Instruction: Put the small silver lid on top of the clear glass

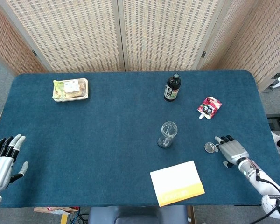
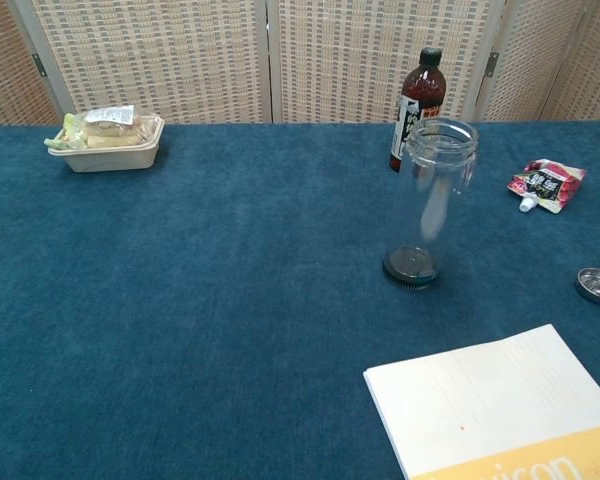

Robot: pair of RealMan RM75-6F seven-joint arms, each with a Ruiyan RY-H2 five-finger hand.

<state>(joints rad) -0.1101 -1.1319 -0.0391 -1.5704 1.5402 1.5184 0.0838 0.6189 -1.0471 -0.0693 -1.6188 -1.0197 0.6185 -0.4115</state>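
The clear glass (image 1: 167,135) (image 2: 431,203) stands upright and uncovered near the middle of the blue table. The small silver lid (image 1: 209,147) (image 2: 597,285) lies flat on the cloth to the glass's right. In the head view my right hand (image 1: 231,150) sits just right of the lid, fingers apart, their tips almost at the lid's rim; whether they touch it is unclear. It holds nothing. My left hand (image 1: 3,161) hovers open at the table's near left edge, far from both objects.
A dark bottle (image 1: 172,87) stands behind the glass. A red pouch (image 1: 209,107) lies at the right. A white and yellow notebook (image 1: 177,182) lies at the front edge below the glass. A food tray (image 1: 70,89) sits far left.
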